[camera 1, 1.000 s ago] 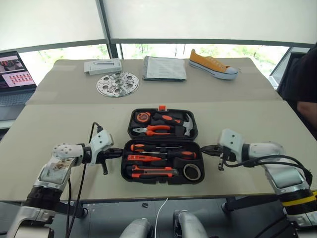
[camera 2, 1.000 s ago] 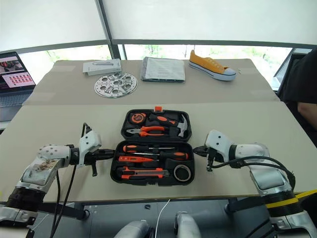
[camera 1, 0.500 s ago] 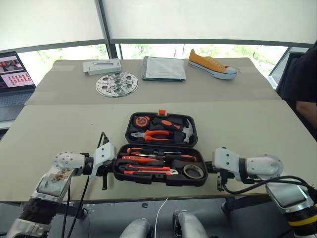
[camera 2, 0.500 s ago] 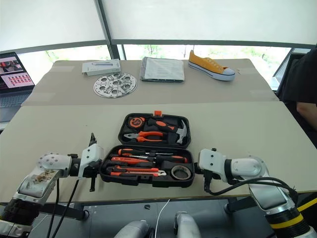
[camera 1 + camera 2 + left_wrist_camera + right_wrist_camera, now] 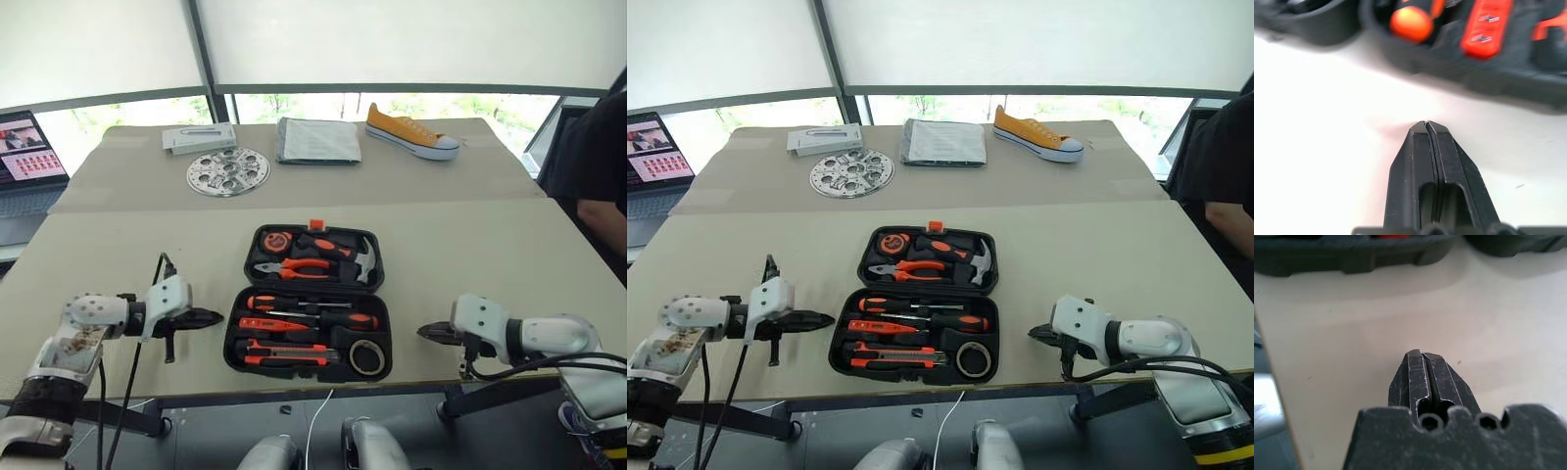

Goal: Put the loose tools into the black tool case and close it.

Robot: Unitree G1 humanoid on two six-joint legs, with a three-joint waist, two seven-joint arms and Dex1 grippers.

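Note:
The black tool case (image 5: pixel 233 338) lies open near the table's front edge. Its near half holds two black-and-orange screwdrivers (image 5: pixel 269 302) (image 5: pixel 338 319), a slim orange tester (image 5: pixel 261 324), the utility knife (image 5: pixel 286 352) and the black tape roll (image 5: pixel 365 358). Pliers (image 5: pixel 299 266), a hammer and a tape measure sit in the far half. My left gripper (image 5: pixel 217 315) is shut and empty, a short gap left of the case. My right gripper (image 5: pixel 423 332) is shut and empty, a short gap to its right. The left wrist view shows the shut fingers (image 5: pixel 1442 161) facing the case wall (image 5: pixel 1528 88).
On the far table lie a round metal disc (image 5: pixel 227 171), a grey flat box (image 5: pixel 200 138), a folded grey packet (image 5: pixel 315 140) and a yellow shoe (image 5: pixel 411 132). A laptop (image 5: pixel 29 147) stands at far left. A person's arm (image 5: pixel 598 211) is at the right edge.
Both grippers were close against the sides of the case's near half; they have drawn outward, leaving bare table on each side. The case stays open.

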